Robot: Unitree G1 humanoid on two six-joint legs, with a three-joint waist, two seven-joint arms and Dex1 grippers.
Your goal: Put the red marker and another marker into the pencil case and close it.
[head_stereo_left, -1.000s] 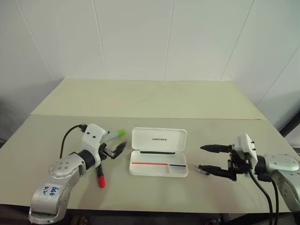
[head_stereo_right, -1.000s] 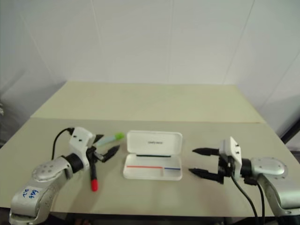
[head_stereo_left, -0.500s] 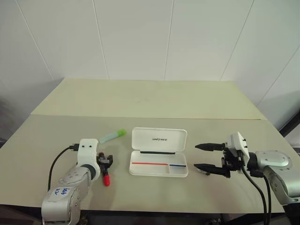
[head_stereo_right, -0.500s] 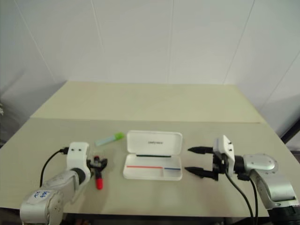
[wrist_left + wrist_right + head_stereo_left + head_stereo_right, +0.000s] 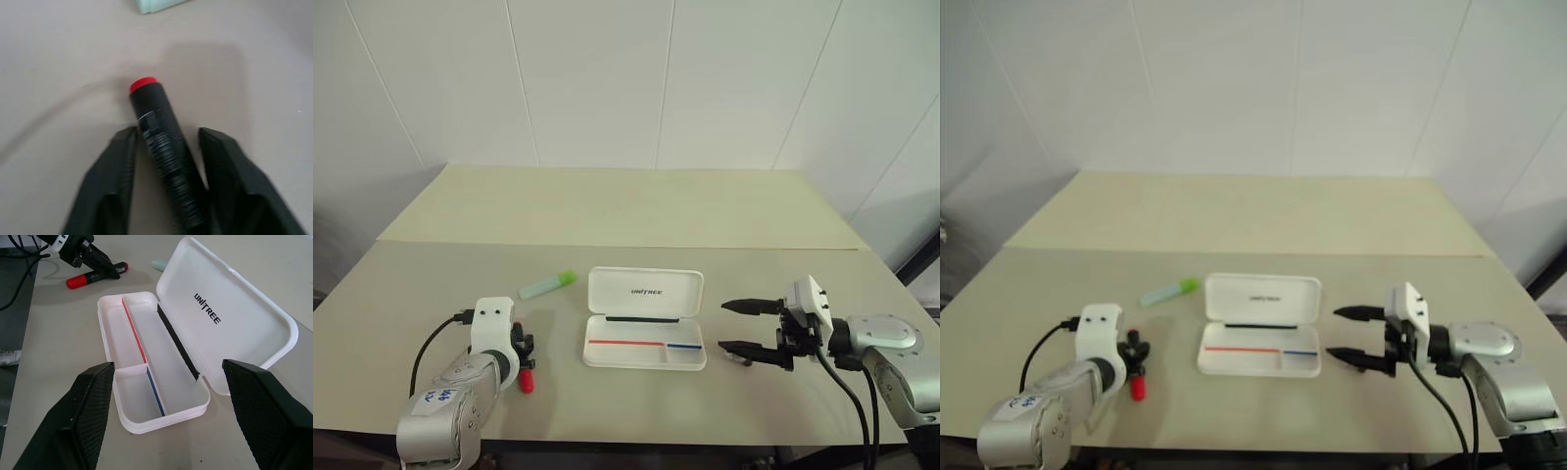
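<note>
I am a two-armed robot at a pale desk [image 5: 626, 211]. Near its front edge, about midway along, the pencil case [image 5: 645, 331] lies open and empty, its lid tipped back toward the far edge so all three compartments are free to load.

My left gripper [image 5: 168, 147] is lowered over the red marker [image 5: 164, 147], which lies flat on the desk beside the case, toward the left edge. My two fingers [image 5: 110, 186] straddle its black barrel: one seems to touch it, the other has a sliver of gap, so they are drawn in but I cannot tell whether the grip is firm. I judge this the start of the pick-up.

The light-green marker [image 5: 547, 285] lies just behind, a little farther from the front edge.

My right gripper [image 5: 750, 330] hovers beside the case's right end, fingers spread wide, holding nothing, probably waiting to steady or shut the case.
</note>
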